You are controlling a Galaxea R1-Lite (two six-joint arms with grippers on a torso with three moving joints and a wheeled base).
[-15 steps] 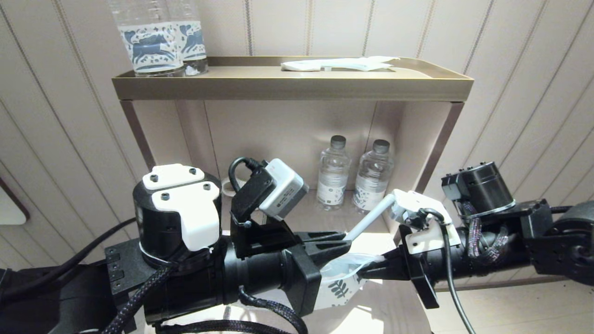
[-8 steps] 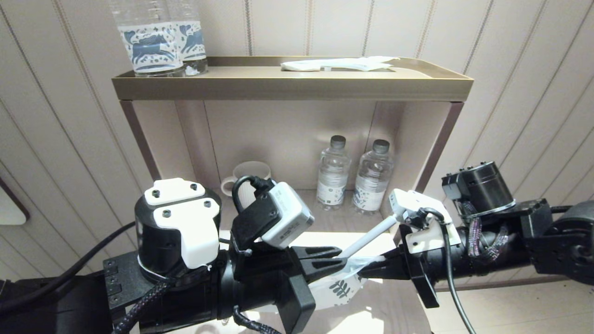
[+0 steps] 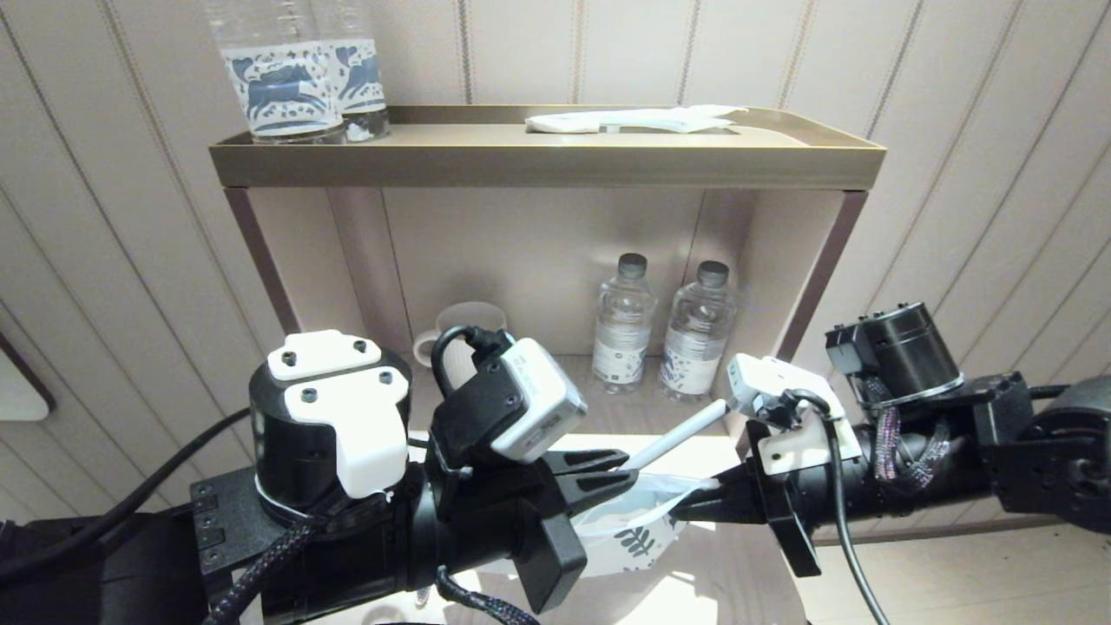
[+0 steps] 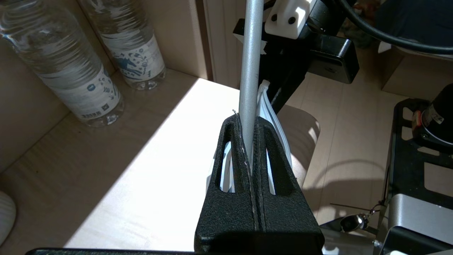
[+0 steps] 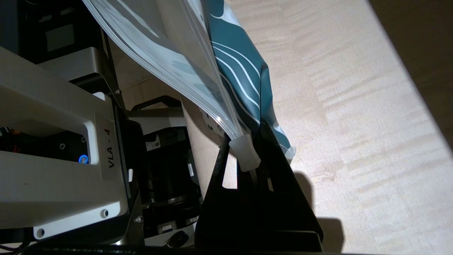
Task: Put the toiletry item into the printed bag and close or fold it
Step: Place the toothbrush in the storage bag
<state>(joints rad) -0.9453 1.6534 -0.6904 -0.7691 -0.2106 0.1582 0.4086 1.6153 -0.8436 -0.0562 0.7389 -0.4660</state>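
My left gripper [image 3: 627,464] [image 4: 248,122] is shut on the toiletry item [image 3: 677,437] [image 4: 250,60], a slim pale grey stick that slants up toward the right arm. The printed bag [image 3: 632,536] [image 5: 231,67], white with teal leaf motifs, hangs between the two grippers with its mouth sagging open just under the stick's gripped end. My right gripper [image 3: 694,505] [image 5: 249,141] is shut on the bag's top corner, right by the white zip slider [image 5: 244,153]. In the left wrist view the bag's rim [image 4: 273,115] lies just beside the stick.
Both grippers hover over the sunlit wooden shelf [image 4: 148,170]. Two water bottles [image 3: 622,325] [image 3: 700,328] and a white cup [image 3: 469,319] stand at the back of the niche. The brass top tray [image 3: 538,165] carries printed bottles [image 3: 295,74] and a plain white packet [image 3: 634,120].
The left gripper dropped and eased back to the left, so the stick lies flatter. The bag, taut half a second ago, sags open at the mouth. The right arm held still.
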